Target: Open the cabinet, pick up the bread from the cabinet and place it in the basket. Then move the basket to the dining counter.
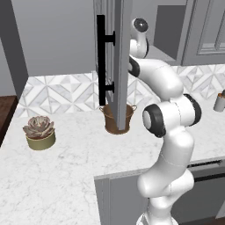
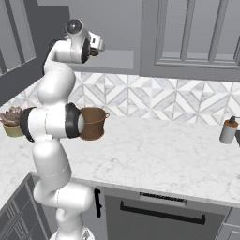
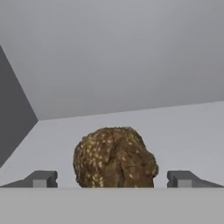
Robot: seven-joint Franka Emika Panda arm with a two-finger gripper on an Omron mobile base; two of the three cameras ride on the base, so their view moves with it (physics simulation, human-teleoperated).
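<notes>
One bread (image 3: 114, 157) in the hand view, on the cabinet floor between the spread fingertips (image 3: 41, 179) of the gripper (image 3: 112, 179), jaws apart, not touching. Left base view: cabinet (image 1: 115, 57) door swung open, basket (image 1: 117, 117) below the hand. Right base view: basket partly behind the arm.

A glossy white arm (image 1: 169, 132) is built of rounded, bulbous segments, with dark grey to black bands and discs set at the joints. A round dark cap with a pale centre is seen at the uppermost joint. Two small dark grey, blocky fingertips (image 3: 41, 179) are seen on the gripper (image 3: 113, 179).
</notes>
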